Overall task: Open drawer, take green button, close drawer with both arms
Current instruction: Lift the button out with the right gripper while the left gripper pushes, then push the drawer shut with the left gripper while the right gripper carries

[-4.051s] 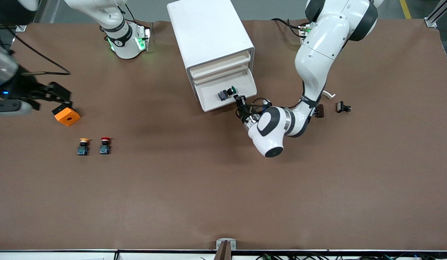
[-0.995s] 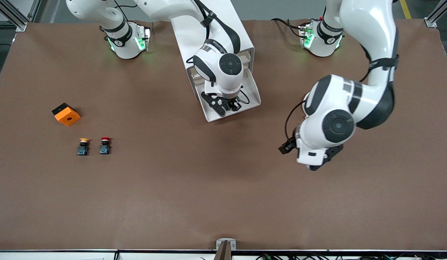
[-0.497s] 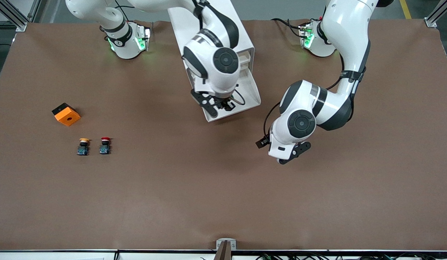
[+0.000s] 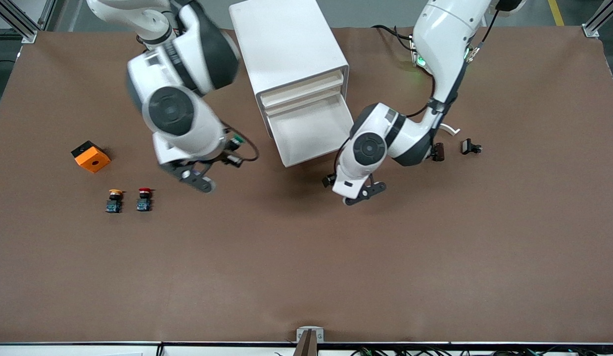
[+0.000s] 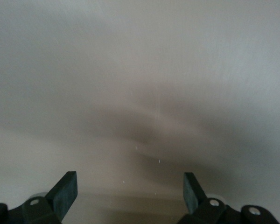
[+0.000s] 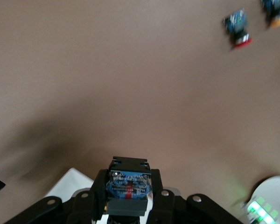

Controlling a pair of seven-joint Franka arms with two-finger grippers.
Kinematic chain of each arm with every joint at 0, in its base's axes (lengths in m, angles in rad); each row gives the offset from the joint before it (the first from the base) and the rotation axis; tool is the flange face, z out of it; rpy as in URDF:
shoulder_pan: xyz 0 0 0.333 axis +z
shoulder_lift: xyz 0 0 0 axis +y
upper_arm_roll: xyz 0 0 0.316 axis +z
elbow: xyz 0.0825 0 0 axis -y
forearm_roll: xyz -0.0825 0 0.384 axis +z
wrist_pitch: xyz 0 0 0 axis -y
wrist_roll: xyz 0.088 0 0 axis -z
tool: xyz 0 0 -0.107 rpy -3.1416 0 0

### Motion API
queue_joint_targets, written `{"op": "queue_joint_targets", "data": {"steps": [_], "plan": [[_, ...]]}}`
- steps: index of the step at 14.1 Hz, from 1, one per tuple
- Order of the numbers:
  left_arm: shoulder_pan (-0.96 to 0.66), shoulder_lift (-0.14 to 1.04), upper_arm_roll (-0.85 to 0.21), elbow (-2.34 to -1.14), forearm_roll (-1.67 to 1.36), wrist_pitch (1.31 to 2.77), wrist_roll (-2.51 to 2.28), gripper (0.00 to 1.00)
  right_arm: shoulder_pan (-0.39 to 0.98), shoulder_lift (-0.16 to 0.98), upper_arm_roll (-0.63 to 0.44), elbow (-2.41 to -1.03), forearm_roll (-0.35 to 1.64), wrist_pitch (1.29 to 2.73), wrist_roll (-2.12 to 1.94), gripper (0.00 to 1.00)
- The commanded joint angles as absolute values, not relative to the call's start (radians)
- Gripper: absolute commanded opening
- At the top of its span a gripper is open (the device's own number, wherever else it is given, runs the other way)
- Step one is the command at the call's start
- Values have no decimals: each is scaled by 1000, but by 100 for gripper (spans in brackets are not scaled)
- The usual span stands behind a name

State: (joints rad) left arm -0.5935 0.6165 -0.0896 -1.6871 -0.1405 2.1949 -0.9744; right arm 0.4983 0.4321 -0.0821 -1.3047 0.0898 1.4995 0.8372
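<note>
While drawer (image 4: 311, 131) gapes, right gripper (image 6: 127, 205) clasps button (image 6: 128, 183).

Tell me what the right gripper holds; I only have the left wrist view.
Observer: The right gripper is shut on the green button, over the table between the cabinet and the red-capped button.
Operator: Report the drawer.
Observer: The drawer is pulled out of the cabinet, with nothing in it.
Operator: Place my left gripper.
Observer: The left gripper is over the table just in front of the open drawer.
</note>
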Motion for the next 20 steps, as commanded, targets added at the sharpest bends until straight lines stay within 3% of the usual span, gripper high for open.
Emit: {"op": "queue_joint_targets", "data": {"steps": [1, 4, 7, 14, 20], "plan": [[-615, 600, -118, -1726, -121, 2207, -953, 100, 366, 410, -63, -1359, 87, 1508, 544, 17], [-614, 598, -176, -1775, -124, 2198, -939, 100, 278, 411, -63, -1414, 52, 1577, 318, 17], [-614, 601, -234, -1781, -137, 2158, -949, 100, 213, 402, -63, -1530, 40, 1734, 149, 17], [-618, 603, -337, -1787, -196, 2074, -972, 100, 186, 367, -63, -1860, 38, 2167, -37, 17], [-609, 611, -362, -1781, -192, 2072, -1005, 100, 186, 376, -72, -2002, 37, 2335, -26, 17]]}}
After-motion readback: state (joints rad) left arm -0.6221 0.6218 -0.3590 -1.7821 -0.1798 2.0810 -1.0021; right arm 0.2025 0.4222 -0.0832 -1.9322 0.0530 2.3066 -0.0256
